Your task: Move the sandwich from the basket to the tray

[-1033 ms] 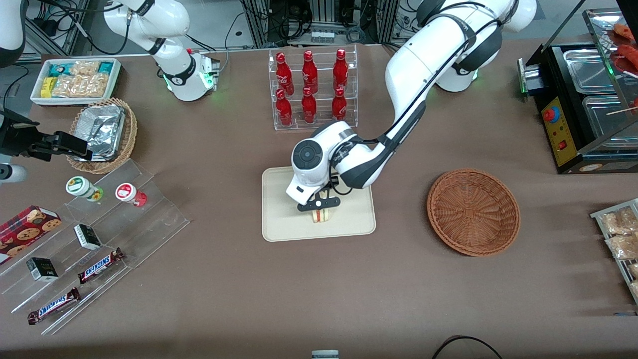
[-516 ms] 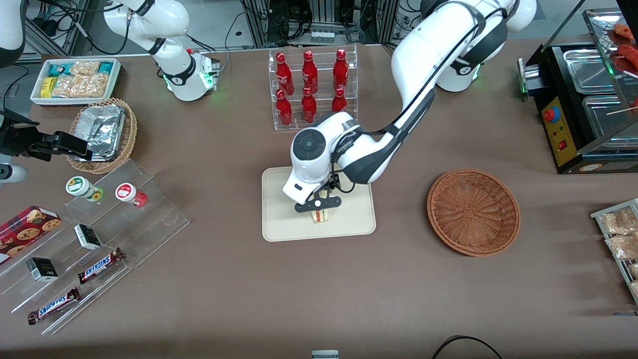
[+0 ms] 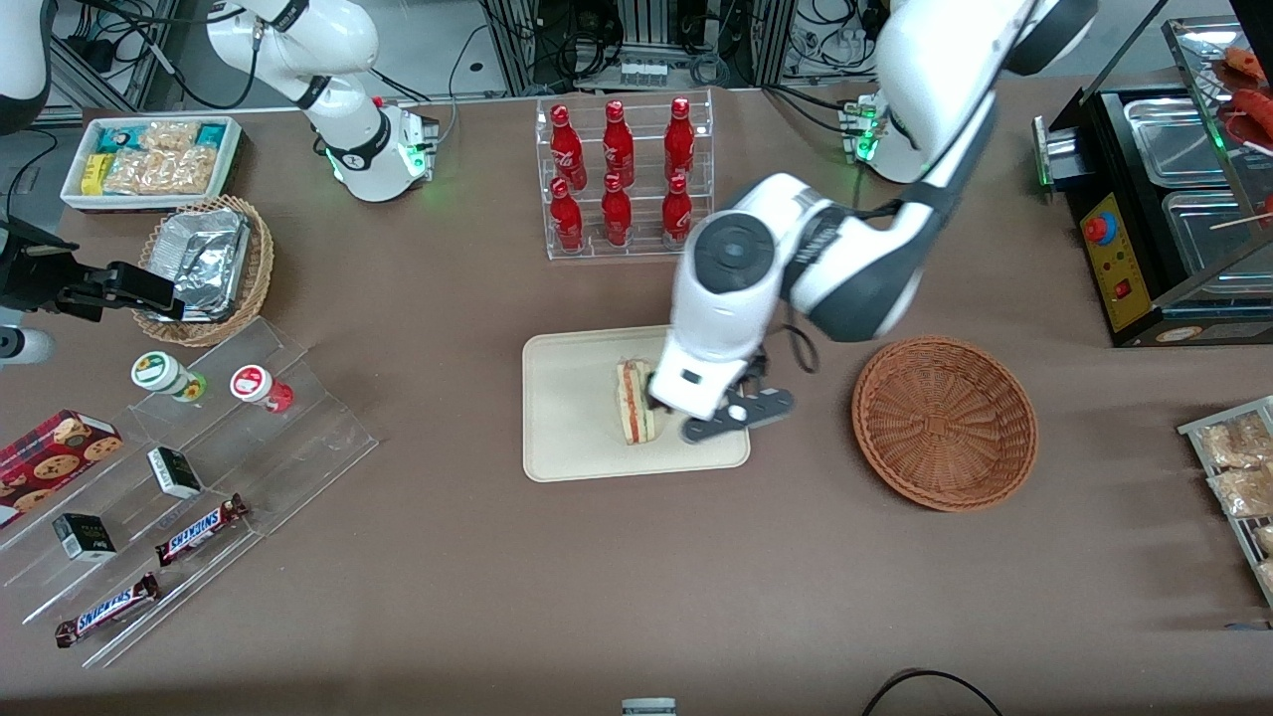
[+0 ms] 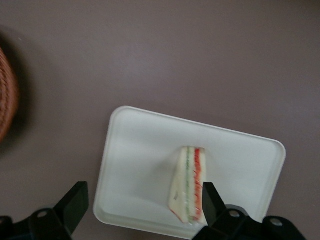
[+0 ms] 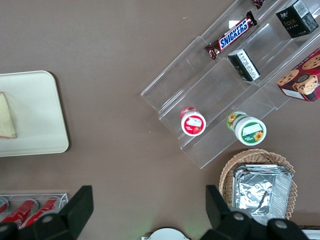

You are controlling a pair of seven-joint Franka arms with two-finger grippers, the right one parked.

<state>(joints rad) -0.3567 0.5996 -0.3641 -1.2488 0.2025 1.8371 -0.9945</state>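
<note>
Fingers (image 4: 76, 200) of the gripper (image 4: 142, 202) are standing wide apart, holding nothing, above the tray (image 3: 567, 438). Its sandwich (image 3: 635, 402) is lying on the tray, with the basket (image 3: 944, 422) sitting well apart.

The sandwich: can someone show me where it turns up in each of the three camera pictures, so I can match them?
Front view: the sandwich lies on the tray, beside the open gripper, which hovers over the tray's edge nearest the basket.
Left wrist view: the sandwich lies on the tray, filling stripes showing.
Right wrist view: only a pale corner of the sandwich shows at the picture's edge.
Shared landmark: the tray.
</note>
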